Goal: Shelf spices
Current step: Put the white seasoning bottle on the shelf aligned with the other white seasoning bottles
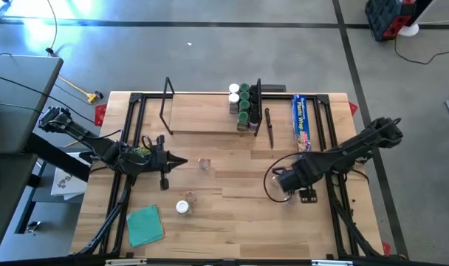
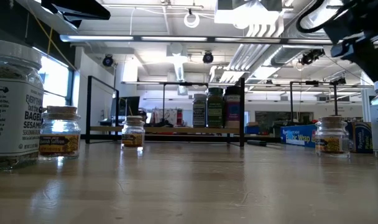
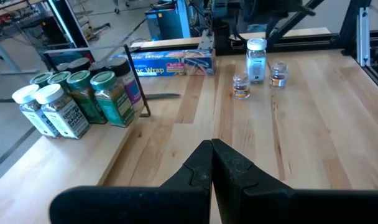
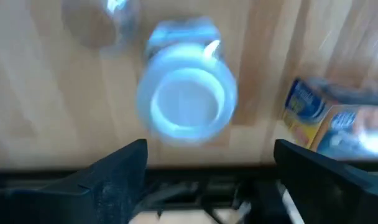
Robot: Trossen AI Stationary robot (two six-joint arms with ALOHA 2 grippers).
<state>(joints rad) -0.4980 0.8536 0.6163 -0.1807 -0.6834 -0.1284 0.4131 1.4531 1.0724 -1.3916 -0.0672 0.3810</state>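
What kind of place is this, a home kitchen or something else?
Probably a robotics lab or workshop, not a kitchen: bare concrete floor, open ceiling with exposed pipes, and a framed wooden table.

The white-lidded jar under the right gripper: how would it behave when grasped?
The white-lidded jar looks rigid and smooth-walled, so probably slippery between the fingers of the open right gripper. Standing upright and tallish, it may tip if nudged off-centre, then roll.

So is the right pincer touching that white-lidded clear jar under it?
Apart. The right wrist view shows the open right pincer above the white-lidded clear jar, fingers clear of it.
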